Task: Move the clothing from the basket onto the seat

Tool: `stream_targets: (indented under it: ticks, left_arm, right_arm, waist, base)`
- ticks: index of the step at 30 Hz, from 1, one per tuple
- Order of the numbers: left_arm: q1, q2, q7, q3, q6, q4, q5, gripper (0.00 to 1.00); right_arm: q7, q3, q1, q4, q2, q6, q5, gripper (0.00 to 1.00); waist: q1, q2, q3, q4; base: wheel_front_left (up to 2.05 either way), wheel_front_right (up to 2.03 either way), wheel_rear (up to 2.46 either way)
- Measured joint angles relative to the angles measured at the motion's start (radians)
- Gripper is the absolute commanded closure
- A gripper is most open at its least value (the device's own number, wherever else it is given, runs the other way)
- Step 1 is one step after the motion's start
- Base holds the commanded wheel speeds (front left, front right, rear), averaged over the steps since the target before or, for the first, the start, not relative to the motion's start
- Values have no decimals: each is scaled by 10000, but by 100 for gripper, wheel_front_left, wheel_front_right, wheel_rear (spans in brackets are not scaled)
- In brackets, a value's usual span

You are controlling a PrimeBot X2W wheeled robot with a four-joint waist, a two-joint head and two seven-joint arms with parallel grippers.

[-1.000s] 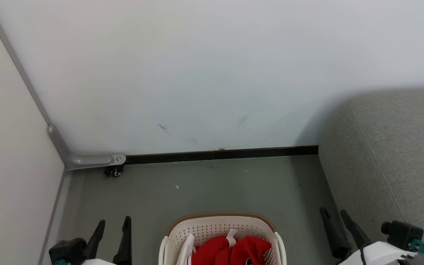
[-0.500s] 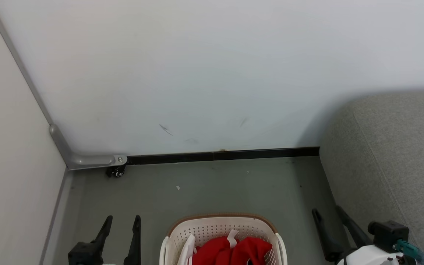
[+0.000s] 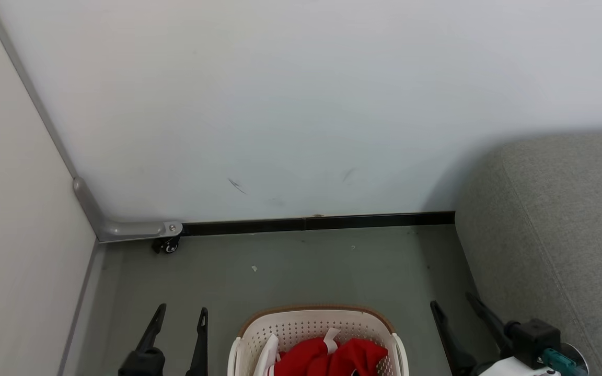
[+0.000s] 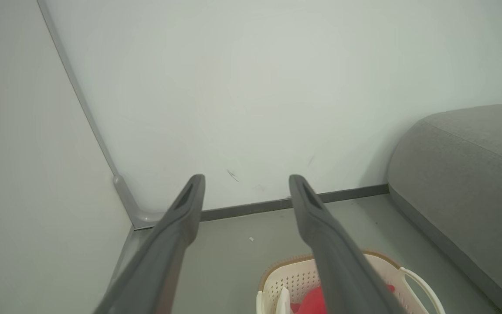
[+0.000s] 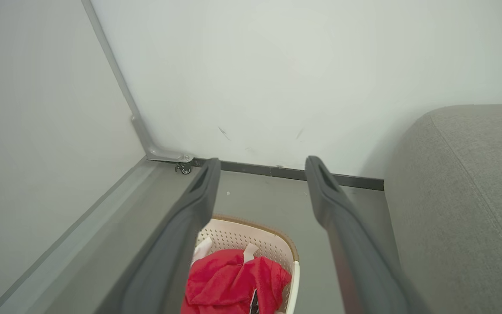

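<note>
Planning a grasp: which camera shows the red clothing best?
Right wrist view: the bright red fabric clothing lies largely exposed in the cream perforated plastic basket. Head view cuts it at the bottom edge; left wrist shows a sliver.

Ahead of me stands a plain white wall (image 3: 301, 104), evenly lit, with a couple of faint dark scuff marks (image 3: 236, 185) low down. On my left a paler panel (image 3: 8, 235) meets it at a corner. A grey metal strip (image 3: 29, 99) edges the corner and ends in a rounded bracket (image 3: 123, 228) (one screw shows in it) with a small black caster (image 3: 168, 246) beneath. A black skirting (image 3: 332, 223) runs along the wall's foot. The floor (image 3: 301, 271) is dull grey-green, with a tiny white speck (image 3: 254, 268). On my right a grey fabric sofa seat (image 3: 557, 219) runs back to the wall, throwing a soft shadow (image 3: 463, 172) on it.
</note>
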Motion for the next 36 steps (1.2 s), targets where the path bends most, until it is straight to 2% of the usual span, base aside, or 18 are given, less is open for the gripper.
stream_targets:
  ticks: [30,36]
  left_arm:
    - [-2,-82,-35,230,0,299,-84,0]
    - [-30,-65,-36,198,-136,466,-81,0]
  right_arm:
    - [-79,-46,58,-130,-2,0,-36,0]
    - [-79,-31,58,-161,-2,0,-31,0]
  waist:
    - [-2,0,133,-55]
    - [-2,0,225,-85]
  base:
    - [0,0,0]
    - [0,0,0]
